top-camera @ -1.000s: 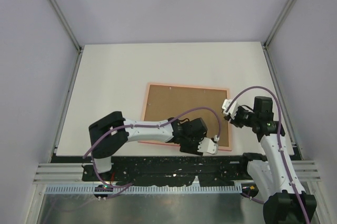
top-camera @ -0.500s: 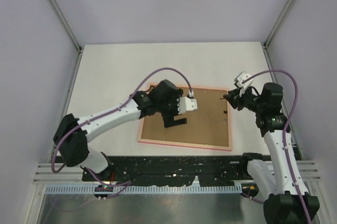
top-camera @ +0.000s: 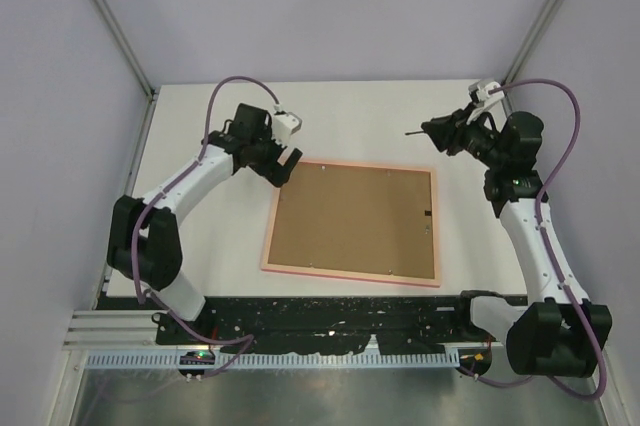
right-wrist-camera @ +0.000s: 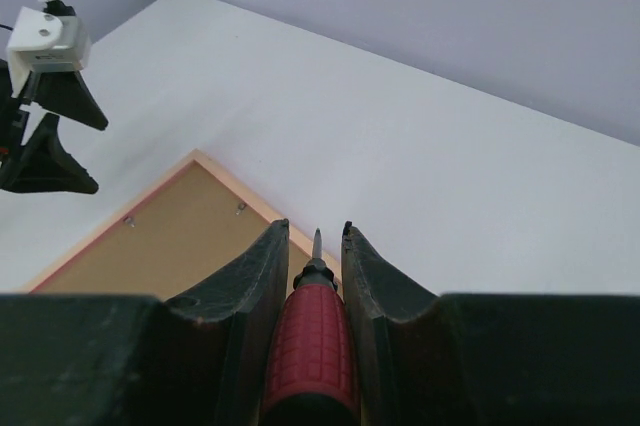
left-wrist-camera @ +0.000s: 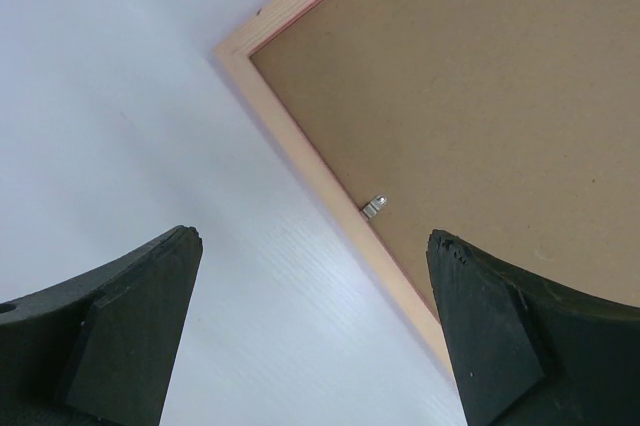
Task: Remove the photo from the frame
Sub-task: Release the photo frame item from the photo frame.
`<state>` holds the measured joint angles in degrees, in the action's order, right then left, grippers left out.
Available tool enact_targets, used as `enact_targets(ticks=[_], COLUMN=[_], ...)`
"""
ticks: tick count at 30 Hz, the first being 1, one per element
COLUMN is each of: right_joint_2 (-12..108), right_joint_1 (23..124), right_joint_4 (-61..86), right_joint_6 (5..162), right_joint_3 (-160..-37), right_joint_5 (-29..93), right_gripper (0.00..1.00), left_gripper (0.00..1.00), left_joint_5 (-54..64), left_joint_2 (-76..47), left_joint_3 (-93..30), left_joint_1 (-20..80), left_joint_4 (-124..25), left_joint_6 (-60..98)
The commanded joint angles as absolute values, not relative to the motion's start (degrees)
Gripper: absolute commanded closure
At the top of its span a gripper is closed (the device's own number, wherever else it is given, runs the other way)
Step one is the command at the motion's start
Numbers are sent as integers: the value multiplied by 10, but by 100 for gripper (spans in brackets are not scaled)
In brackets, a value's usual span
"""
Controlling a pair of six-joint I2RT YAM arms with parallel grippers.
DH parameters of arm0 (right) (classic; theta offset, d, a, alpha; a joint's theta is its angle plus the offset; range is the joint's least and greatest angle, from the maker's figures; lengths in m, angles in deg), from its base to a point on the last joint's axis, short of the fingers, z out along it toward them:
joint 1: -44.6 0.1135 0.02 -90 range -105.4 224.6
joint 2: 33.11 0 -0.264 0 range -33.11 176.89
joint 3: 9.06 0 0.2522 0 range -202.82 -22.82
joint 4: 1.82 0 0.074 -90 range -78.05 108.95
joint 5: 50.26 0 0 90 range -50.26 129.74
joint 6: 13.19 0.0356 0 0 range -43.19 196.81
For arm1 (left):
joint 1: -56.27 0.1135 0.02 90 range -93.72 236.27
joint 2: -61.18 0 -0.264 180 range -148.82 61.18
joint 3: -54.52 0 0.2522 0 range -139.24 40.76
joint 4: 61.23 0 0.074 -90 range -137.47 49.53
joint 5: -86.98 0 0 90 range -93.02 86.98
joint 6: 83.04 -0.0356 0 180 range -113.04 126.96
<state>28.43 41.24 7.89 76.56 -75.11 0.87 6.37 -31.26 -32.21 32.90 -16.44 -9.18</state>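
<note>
top external: fixed high behind the near edge of the table (top-camera: pixel 330 116), looking steeply down from afar, so the whole table lies in view. left wrist: close above the table, facing down between the fingers of the left end effector (left-wrist-camera: pixel 312 236) at one corner of the frame (left-wrist-camera: pixel 313 161). right wrist: farther off, looking obliquely across the table along the right end effector (right-wrist-camera: pixel 313 231). shared: a frame corner appears in all three views; the right wrist view also takes in the left end effector.

Plain pale-lilac walls (top-camera: pixel 330 6); slim metal corner posts (top-camera: pixel 110 21); white table (top-camera: pixel 200 126) under soft, even light
</note>
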Motion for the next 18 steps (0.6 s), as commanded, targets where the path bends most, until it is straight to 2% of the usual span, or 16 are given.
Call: enact_targets(ticks=[1,9,14,18], right_joint_2=[318,407,478,516], right_joint_1=[417,417,417,417], right_joint_4=[-8,18,-14,-94], right_joint_6=[834,820,907,1011], right_joint_3=[-763,-867,-945,-923], right_joint_5=[-54,-104,-124,-143], right_gripper=[92,92,92,92], left_gripper=[0,0,0,1], left_joint_5=[109,127,138,112], left_joint_2=[-318,-342,-381,-423], left_joint_3=[-334,-322,-351,-389], left_joint_1=[358,366,367,367], left_joint_4=[-153,-171,-164,-162], left_joint_6=[-46,-38,-38,-8])
